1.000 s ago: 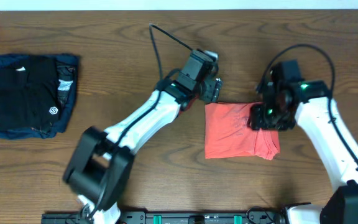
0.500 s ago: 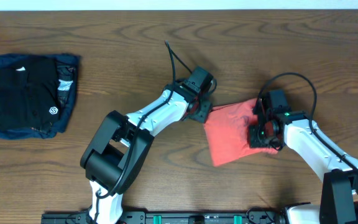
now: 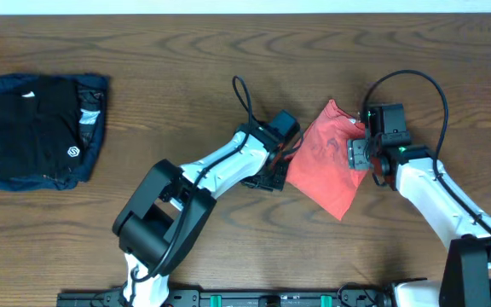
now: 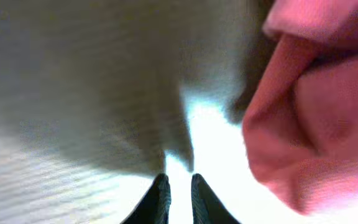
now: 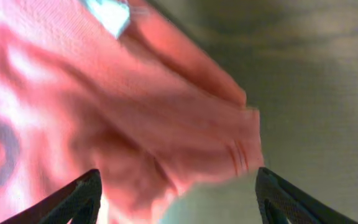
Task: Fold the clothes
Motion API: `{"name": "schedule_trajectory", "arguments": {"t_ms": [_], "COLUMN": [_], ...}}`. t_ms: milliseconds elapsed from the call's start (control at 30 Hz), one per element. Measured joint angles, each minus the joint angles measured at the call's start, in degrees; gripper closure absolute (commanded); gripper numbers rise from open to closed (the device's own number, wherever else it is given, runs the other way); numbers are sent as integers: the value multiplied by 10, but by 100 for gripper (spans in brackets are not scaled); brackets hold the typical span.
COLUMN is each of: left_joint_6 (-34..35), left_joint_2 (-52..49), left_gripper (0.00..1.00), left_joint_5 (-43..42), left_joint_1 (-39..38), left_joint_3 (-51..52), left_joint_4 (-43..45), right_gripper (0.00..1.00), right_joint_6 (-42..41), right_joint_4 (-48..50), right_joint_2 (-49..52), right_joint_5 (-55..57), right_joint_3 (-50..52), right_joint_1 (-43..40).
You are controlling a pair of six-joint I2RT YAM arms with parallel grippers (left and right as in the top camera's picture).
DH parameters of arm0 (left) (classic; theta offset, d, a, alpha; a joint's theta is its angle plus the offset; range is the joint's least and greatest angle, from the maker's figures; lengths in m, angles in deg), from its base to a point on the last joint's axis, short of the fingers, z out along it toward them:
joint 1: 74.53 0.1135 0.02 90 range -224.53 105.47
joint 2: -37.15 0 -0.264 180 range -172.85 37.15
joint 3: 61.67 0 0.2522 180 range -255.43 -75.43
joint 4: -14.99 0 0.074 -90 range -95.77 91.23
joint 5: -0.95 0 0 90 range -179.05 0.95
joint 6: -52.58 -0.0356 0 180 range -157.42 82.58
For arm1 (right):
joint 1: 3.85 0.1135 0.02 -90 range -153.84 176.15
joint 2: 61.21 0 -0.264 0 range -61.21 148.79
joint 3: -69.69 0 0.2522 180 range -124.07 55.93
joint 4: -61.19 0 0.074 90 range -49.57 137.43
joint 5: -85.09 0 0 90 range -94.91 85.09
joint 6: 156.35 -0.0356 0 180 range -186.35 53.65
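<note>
The clothes (image 3: pixel 326 166), a coral-red T-shirt, lie as a folded bundle turned cornerwise at the table's middle right. My left gripper (image 3: pixel 286 164) sits at the bundle's left edge. In the left wrist view its fingertips (image 4: pixel 178 180) stand almost together with nothing between them, and the shirt (image 4: pixel 309 112) bulges to their right, apart from them. My right gripper (image 3: pixel 358 155) is at the bundle's right side. In the right wrist view it (image 5: pixel 178 186) stands wide open, the red cloth (image 5: pixel 135 106) lying over and ahead of the gap, with faint dark lettering at the left.
A folded black garment (image 3: pixel 37 128) with a small white logo lies on a folded navy garment (image 3: pixel 96 128) at the far left. A black cable (image 3: pixel 244 94) loops above the left arm. The table's far edge (image 3: pixel 245 12) runs along the top.
The folded shirt has swung from lying square to cornerwise and shifted up. The left gripper came down to its left edge and closed. The right gripper moved down and opened off the cloth.
</note>
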Motion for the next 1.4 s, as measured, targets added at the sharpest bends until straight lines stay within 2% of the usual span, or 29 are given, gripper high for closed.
{"name": "schedule_trajectory", "arguments": {"t_ms": [33,100,167,267,367,467,533,733,833,933,967,1000,1200,1400], "left_joint_6": [-1,-10,-24,-48,-69,-83,-89,-103,-113,-115,-116,-115,-102,-23], "left_joint_2": [12,40,72,96,91,70,51,5,-12,-27,-33,-37,-42,-38], "left_gripper": [39,30,27,27,32,39,43,49,62,81,92,94,94,94], "left_joint_5": [2,4,6,-3,-26,-61,-90,-142,-151,-149,-148,-149,-145,-139], "left_joint_1": [3,12,23,35,41,40,39,33,27,25,25,25,25,22], "left_joint_3": [1,1,1,0,-1,-1,-1,-1,-1,-1,-1,-1,-4,-13], "left_joint_4": [17,58,97,146,179,199,202,201,192,183,181,180,149,54], "right_gripper": [22,22,23,30,39,59,65,67,69,74,74,74,74,70], "right_joint_6": [-3,-14,-39,-78,-113,-135,-148,-159,-160,-160,-162,-163,-171,-174], "right_joint_4": [-34,-79,-123,-168,-185,-167,-145,-81,-58,-54,-53,-53,-52,-28], "right_joint_2": [-10,-34,-68,-99,-102,-98,-92,-68,-59,-53,-51,-51,-50,-48], "right_joint_5": [-1,-9,-24,-54,-85,-115,-145,-241,-271,-277,-273,-269,-191,-115], "right_joint_3": [-6,-12,-16,-21,-21,-12,3,55,83,101,107,111,129,131], "right_joint_1": [0,0,0,-1,-2,-2,-2,-2,-2,-2,-2,-2,-2,-3]}}
